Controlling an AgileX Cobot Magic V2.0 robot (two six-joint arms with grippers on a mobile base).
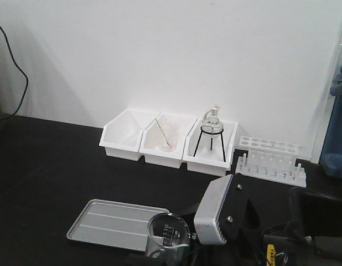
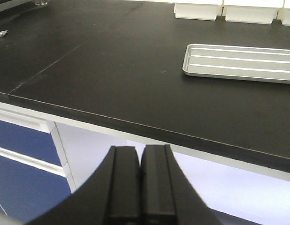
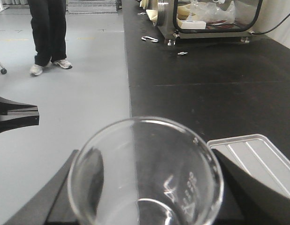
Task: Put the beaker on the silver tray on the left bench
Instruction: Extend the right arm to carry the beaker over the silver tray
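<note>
A clear beaker (image 1: 168,235) with printed marks hangs at the bottom of the front view, next to the near right corner of the silver tray (image 1: 113,224). In the right wrist view the beaker (image 3: 145,173) fills the lower middle. My right gripper (image 3: 145,192) is shut on it, with a black finger (image 3: 53,190) on each side. The tray (image 3: 257,154) lies just to its right on the black bench (image 3: 192,93). My left gripper (image 2: 140,187) is shut and holds nothing. It sits below the bench's front edge, with the tray (image 2: 241,63) up at the right.
Three white bins (image 1: 168,138) stand at the back wall; one holds a glass with a rod, and another holds a flask on a black tripod (image 1: 211,130). A white tube rack (image 1: 270,160) stands to their right. Blue drawers (image 2: 23,159) are under the bench. A person's legs (image 3: 49,33) stand on the floor.
</note>
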